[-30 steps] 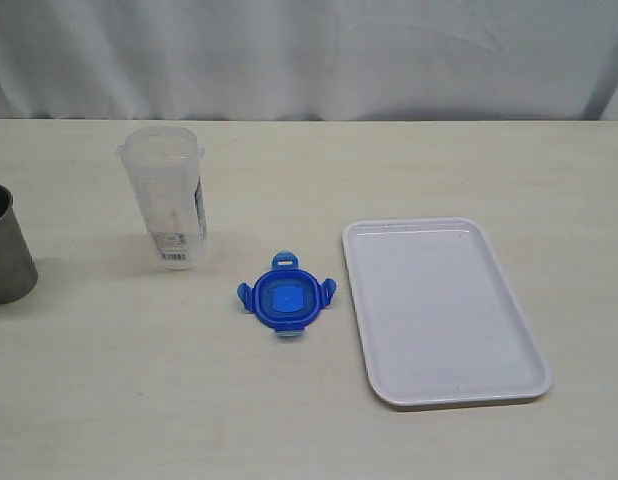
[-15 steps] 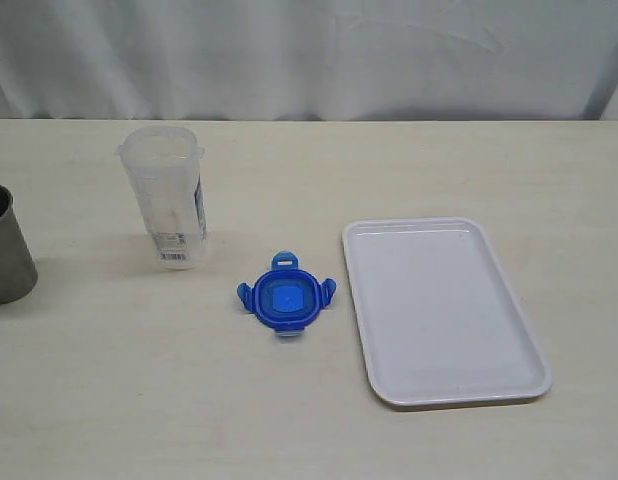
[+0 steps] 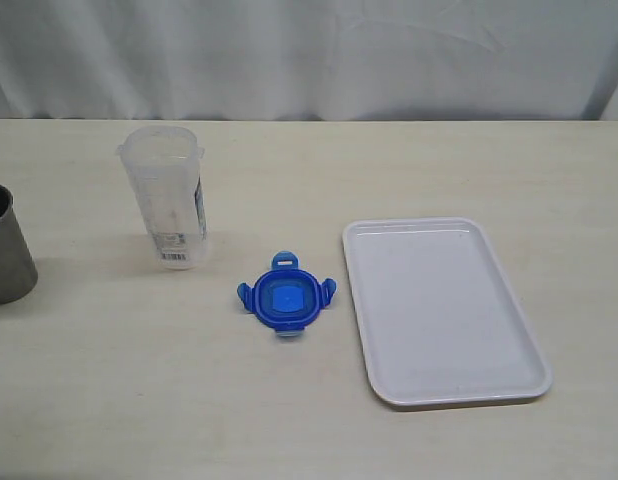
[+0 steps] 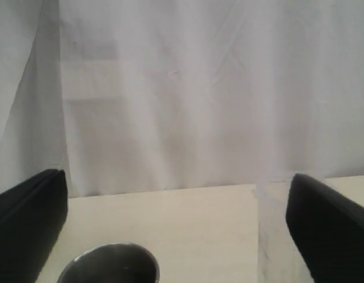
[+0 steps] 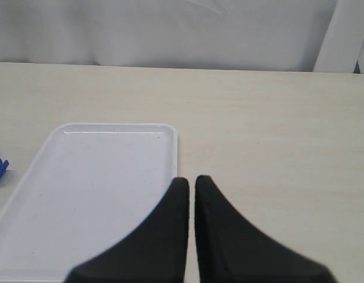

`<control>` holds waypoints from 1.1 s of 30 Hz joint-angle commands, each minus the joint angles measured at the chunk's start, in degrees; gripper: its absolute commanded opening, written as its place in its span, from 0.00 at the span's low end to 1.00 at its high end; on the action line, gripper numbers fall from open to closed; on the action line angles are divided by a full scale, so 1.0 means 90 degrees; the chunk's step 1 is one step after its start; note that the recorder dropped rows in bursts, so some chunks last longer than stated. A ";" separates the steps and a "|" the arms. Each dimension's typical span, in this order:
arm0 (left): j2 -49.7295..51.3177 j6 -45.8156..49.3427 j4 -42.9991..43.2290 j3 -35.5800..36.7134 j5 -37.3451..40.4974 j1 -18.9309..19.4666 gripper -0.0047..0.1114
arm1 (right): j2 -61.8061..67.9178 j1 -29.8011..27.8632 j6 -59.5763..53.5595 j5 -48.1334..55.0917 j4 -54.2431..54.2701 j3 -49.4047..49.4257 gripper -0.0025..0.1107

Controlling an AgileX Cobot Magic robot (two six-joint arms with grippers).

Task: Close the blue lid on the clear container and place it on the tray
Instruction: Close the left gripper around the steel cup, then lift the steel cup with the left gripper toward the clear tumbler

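**Exterior view.** The tall, narrow, translucent plastic canister (image 3: 169, 205) is standing upright and open-topped on the far left of the pale wood-grain table (image 3: 309, 430), its printed label facing right. The small bright-blue rounded-square plastic lid (image 3: 286, 300) is lying flat, nearer and to the right of the canister, just left of the flat white rectangular plastic tray (image 3: 444, 224), with its locking tabs splayed outward. A grey steel cup (image 3: 7, 245) is standing at the left edge. Neither arm is showing here.

**Left wrist view.** The left gripper (image 4: 176, 180) is hanging with its black jaws spread wide and holding nothing. The steel cup's rim and the canister's faint wall (image 4: 276, 236) are lying beyond it.

**Right wrist view.** The right gripper (image 5: 191, 180) is hovering at the near right corner of the tray, its jaws pressed together and holding nothing. A sliver of the lid is showing at the tray's left.

**Handling.** The canister is likely handling as light, thin-walled and slick – and, being tall, prone to tipping. A mid-body hold below the rim is looking safest. The lid is probably stiff and light – gripping across its body between the tabs is advisable.
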 commanded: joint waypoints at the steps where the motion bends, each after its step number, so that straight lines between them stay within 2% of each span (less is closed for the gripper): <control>1: 0.0978 0.0566 -0.0532 -0.0050 -0.0790 0.0009 0.94 | -0.0027 -0.0008 -0.0009 -0.0003 0.0025 0.0017 0.06; 9: 0.2327 0.0878 -0.1083 -0.0050 -0.1695 0.0009 0.94 | -0.0027 -0.0008 -0.0009 -0.0003 0.0025 0.0017 0.06; 24: 0.4679 0.1100 -0.1336 -0.0050 -0.3356 0.0009 0.94 | -0.0027 -0.0008 -0.0009 -0.0003 0.0025 0.0017 0.06; 33: 0.6046 0.1113 -0.1545 -0.0333 -0.3411 0.0009 0.94 | -0.0027 -0.0008 -0.0009 -0.0003 0.0025 0.0017 0.06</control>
